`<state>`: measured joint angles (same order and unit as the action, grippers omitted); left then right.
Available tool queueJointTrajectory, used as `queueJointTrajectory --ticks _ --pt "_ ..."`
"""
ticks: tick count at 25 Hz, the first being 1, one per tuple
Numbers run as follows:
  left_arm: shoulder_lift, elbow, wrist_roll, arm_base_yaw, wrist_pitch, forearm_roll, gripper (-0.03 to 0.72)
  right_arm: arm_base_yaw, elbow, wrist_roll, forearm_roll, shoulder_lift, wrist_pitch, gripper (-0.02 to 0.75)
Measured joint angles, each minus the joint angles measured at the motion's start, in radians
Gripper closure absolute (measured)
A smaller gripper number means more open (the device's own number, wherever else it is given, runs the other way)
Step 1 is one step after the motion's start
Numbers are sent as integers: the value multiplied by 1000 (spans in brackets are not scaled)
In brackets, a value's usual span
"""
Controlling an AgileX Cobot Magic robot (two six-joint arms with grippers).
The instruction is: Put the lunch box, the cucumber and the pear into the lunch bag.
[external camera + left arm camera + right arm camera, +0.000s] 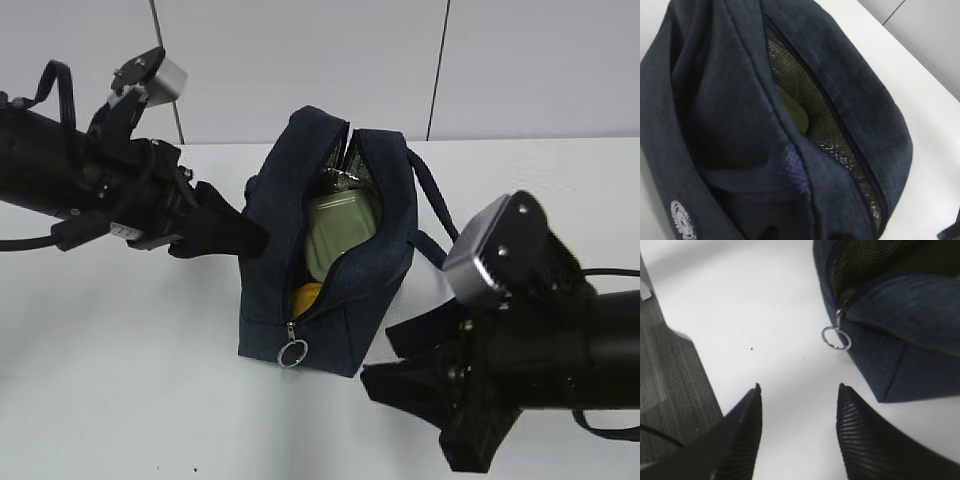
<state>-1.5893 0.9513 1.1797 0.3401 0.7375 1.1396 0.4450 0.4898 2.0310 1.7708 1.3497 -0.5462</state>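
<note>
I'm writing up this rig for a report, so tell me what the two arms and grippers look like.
Both arms are matte black and bulky. Each carries a silver-grey camera block at the wrist, black cables trail behind, and a small white label sits on the left arm. The right gripper has two pointed black fingers with finely ribbed inner faces. The left gripper is black too.

Lunch box [342, 232]: I see lid only, body sunk in lunch bag [372, 290]. Pear [305, 296]: yellow sliver. Cucumber: I can't find it. Left claw [228, 233]: tips against bag, gap unreadable. Right claw [797, 390]: base cropped.
</note>
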Motion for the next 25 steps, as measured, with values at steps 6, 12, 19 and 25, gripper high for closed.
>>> queueJointTrajectory --ticks 6,12,19,25 --pt "-33 1 0 0 -20 56 466 4 42 201 16 216 -56 358" --pt "-48 1 0 0 -22 95 607 4 131 272 21 354 -66 360" --pt "-48 1 0 0 -7 127 704 4 189 353 22 370 -73 361" --pt "-50 1 0 0 15 174 704 4 235 387 22 412 -80 361"
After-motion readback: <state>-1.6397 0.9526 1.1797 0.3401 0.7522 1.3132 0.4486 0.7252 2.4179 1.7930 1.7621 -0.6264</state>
